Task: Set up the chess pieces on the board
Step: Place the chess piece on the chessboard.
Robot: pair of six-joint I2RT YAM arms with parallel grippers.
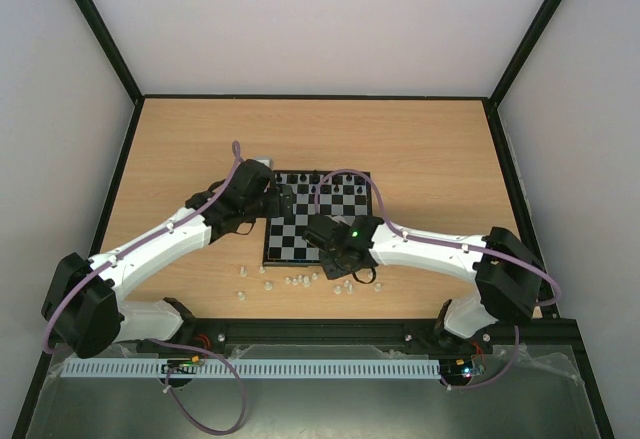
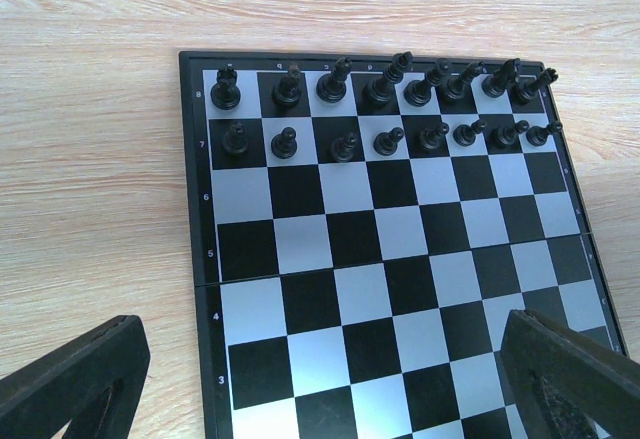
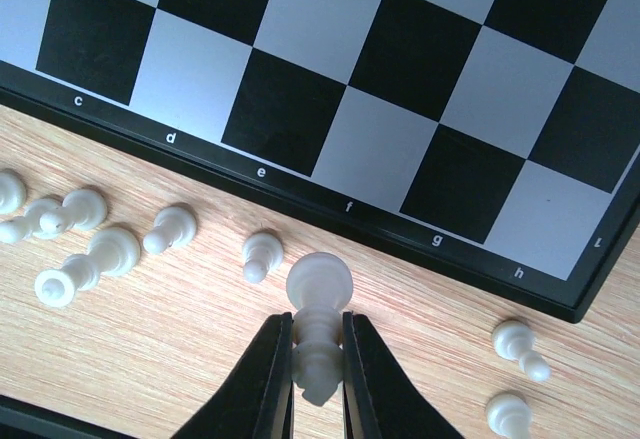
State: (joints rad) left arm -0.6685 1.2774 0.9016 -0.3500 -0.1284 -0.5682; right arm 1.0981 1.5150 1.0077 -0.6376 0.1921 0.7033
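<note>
Plastic this small should handle light, hard and slippery, best pinched across the narrow stem. Top view: the board lies mid-frame on the surface, loose white pieces strewn just below it, the left claw over its left edge. Left wrist: that claw gapes wide; black pieces stand upright in two rows at upper frame. Right wrist: the right claw is closed on a white piece, long axis running up-down the frame, broad end toward the board's lettered rim.
</note>
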